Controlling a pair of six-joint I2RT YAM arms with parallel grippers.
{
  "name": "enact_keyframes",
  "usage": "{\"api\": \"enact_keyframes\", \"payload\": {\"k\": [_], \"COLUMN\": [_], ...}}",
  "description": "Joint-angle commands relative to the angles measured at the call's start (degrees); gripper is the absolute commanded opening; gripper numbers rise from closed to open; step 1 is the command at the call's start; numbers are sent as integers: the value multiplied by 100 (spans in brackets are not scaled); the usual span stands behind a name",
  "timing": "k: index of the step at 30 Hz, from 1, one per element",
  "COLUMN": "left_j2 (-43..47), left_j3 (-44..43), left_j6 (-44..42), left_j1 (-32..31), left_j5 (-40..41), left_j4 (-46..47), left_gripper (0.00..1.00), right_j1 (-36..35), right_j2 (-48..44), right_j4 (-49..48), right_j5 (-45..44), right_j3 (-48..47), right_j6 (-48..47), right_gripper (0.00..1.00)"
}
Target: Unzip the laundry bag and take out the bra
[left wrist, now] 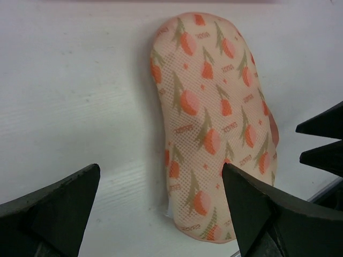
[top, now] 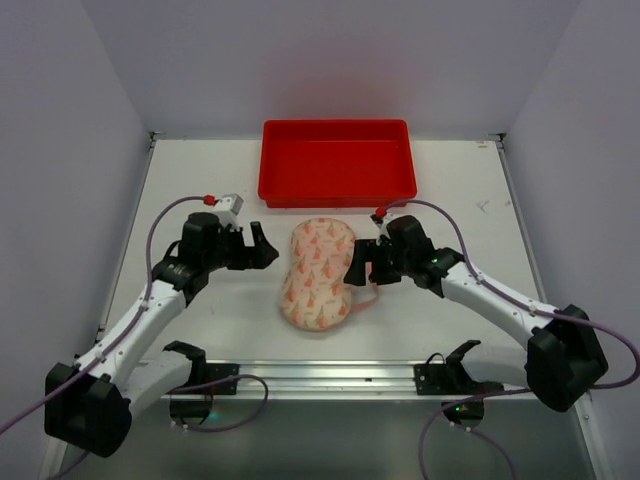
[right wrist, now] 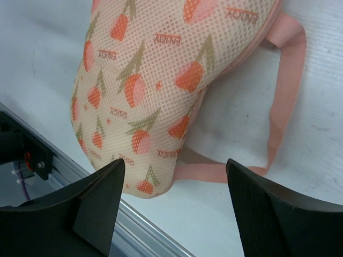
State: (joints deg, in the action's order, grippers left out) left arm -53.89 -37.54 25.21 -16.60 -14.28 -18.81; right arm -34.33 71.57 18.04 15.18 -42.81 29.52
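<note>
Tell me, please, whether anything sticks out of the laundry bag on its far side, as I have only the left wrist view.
Observer: Yes, a pink strap loops out from the laundry bag on the side facing the right gripper and lies flat on the table.
Operator: Thank you. Is the right gripper holding that strap?
Observer: No, it is open and grips nothing; it sits close beside the bag.
Operator: And what lies beyond the bag, away from the arms?
Observer: A red tray sits there, apart from the bag.
</note>
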Motion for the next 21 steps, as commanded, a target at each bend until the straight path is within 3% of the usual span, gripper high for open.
{"api": "enact_keyframes", "payload": {"k": [1, 4, 10, 14, 21], "left_j2": [-524, -1324, -2968, -3951, -4692], "left_j3": [-95, -567, -1667, -2064, -2117], "left_j6": [510, 573, 511, 555, 423], "left_j1": [-649, -993, -1065, -1073, -1065], "left_j5": [-365, 21, 1356, 1393, 902], "left_j4": [1000, 1476, 1652, 1758, 2188], "left_gripper": [100, 100, 100, 100, 95], "right_j1": [-4, 22, 40, 49, 40], "right_j2": [-451, -451, -188, -187, -381], "right_j4": [-433, -547, -899, -996, -1127], "right_j5": [-445, -507, -130, -41, 46], "right_j3": [298, 273, 194, 255, 448], "right_j6": [634, 862, 1030, 1012, 872], "right_gripper": [77, 76, 76, 76, 76]}}
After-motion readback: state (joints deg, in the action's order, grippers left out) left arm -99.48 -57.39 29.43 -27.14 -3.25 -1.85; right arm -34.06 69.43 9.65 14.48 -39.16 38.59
